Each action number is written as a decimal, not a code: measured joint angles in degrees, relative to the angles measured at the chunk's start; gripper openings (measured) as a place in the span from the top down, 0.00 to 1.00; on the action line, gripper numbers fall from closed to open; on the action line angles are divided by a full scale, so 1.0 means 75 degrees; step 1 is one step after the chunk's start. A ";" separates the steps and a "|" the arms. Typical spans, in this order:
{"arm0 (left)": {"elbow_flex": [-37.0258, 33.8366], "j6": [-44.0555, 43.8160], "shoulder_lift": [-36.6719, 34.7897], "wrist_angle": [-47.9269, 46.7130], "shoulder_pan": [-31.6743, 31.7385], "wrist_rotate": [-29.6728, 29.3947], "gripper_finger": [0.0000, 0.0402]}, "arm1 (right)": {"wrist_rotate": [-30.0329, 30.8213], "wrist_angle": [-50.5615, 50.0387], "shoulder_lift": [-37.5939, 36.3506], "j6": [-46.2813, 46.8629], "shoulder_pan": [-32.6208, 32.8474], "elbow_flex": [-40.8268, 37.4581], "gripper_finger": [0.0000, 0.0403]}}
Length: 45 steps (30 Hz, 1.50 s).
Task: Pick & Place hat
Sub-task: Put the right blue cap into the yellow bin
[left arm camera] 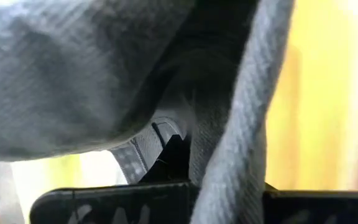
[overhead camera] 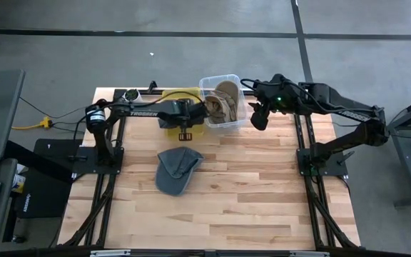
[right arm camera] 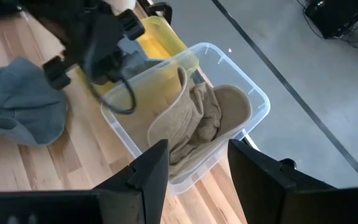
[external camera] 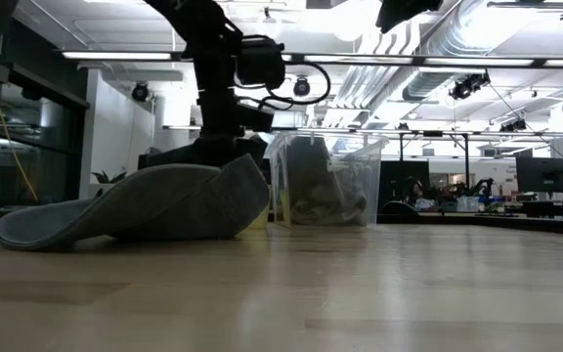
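Wooden table (overhead camera: 262, 207) carries a grey hat (overhead camera: 175, 170) lying flat near its middle, with a clear bin (overhead camera: 207, 86) of tan hats (overhead camera: 223, 103) and a yellow bin (overhead camera: 179, 93) just beside it at the far edge. Our left end effector (overhead camera: 185, 133) is clamped on another grey hat over the yellow bin, so we judge it best to open and let the fabric fall in. Our right end effector (right arm camera: 191, 165) hangs over the clear bin, fingers apart and holding nothing.

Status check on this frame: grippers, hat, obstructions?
Left gripper shut on grey hat, over yellow bin. Right gripper open above clear bin holding tan hats. Nothing blocking.
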 joint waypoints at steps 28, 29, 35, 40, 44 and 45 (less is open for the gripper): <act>-0.0003 0.0769 0.0006 0.0532 0.0922 0.0438 0.86 | -0.0143 0.0163 0.0000 0.0534 0.0006 0.0000 0.60; -0.0003 0.0781 0.0006 0.0537 0.0922 0.0438 0.82 | -0.0143 0.0163 0.0000 0.0537 0.0006 0.0000 0.60; -0.0003 0.0901 0.0006 0.0558 0.0925 0.0474 0.55 | -0.0143 0.0163 0.0000 0.0589 0.0006 0.0000 0.60; -0.0006 0.1296 0.0006 0.0690 0.1055 0.0487 0.37 | -0.0143 0.0163 0.0000 0.0590 0.0006 0.0000 0.60; -0.0006 0.1168 0.0006 0.0556 0.1158 0.0537 0.31 | -0.0146 0.0160 0.0000 0.0673 0.0006 0.0000 0.60; -0.0006 0.1118 0.0006 0.0486 0.1156 0.0568 0.30 | -0.0146 0.0159 0.0000 0.0679 0.0006 0.0000 0.60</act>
